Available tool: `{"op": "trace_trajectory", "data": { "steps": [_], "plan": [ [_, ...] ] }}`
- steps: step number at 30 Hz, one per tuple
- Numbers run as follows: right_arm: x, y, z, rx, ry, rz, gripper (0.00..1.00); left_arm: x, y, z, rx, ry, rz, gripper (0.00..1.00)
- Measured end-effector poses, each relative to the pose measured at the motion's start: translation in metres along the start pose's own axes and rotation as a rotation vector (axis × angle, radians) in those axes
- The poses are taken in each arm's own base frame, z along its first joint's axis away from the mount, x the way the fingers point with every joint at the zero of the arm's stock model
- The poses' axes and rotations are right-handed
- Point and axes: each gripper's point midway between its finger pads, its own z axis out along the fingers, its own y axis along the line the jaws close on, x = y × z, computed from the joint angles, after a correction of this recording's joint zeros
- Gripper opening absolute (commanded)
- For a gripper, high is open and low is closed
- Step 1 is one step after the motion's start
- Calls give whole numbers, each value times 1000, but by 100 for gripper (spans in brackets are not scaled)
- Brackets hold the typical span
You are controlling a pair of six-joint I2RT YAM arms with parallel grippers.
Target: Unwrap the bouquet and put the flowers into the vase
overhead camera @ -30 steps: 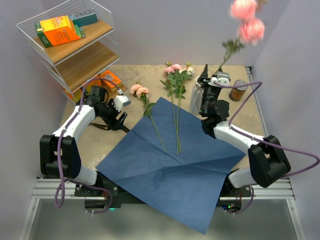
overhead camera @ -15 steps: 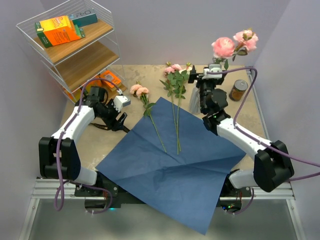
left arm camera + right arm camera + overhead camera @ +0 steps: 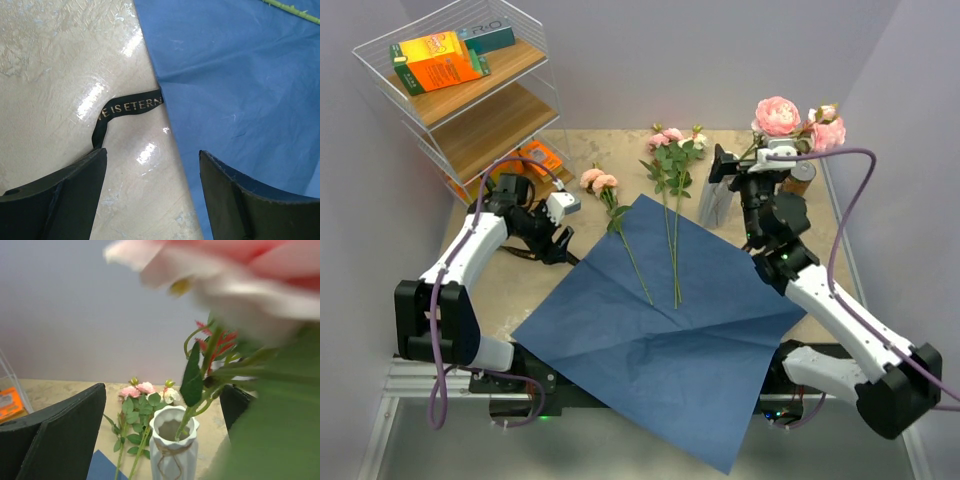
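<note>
Pale grey walls [image 3: 650, 60] enclose a beige surface [image 3: 535, 280] bearing spread blue paper [image 3: 670, 340], with a wire shelf [image 3: 470, 100] far left. The left claw [image 3: 151, 152] and right claw [image 3: 162, 390] both gape wide, empty.

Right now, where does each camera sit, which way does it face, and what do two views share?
Top external: above and behind the arms, looking down on the blue paper; both arms show.
Left wrist: on the left arm, facing down at the black ribbon and the paper's edge; its spread fingers show.
Right wrist: on the right arm, facing level at the vase holding a rose stem; its fingers show.
Shared: top and right wrist both show the vase and roses lying beyond it.
</note>
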Motion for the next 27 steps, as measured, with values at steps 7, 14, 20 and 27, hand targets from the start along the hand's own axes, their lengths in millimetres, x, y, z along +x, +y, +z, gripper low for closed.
{"op": "trace_trajectory", "data": {
  "steps": [7, 14, 20, 27],
  "plan": [
    [-44, -6, -32, -50, -2, 25, 99, -5, -1, -4, 3, -9, -6, 79],
    [-50, -1, -54, -136, 95, 43, 99, -8, -4, -6, 13, -19, -22, 79],
    [4, 8, -78, -187, 307, 57, 99, -9, -7, -9, 16, -23, -24, 79],
    [84, 12, -142, -255, 512, 82, 99, -11, -8, -12, 15, -32, -25, 79]
  ]
}}
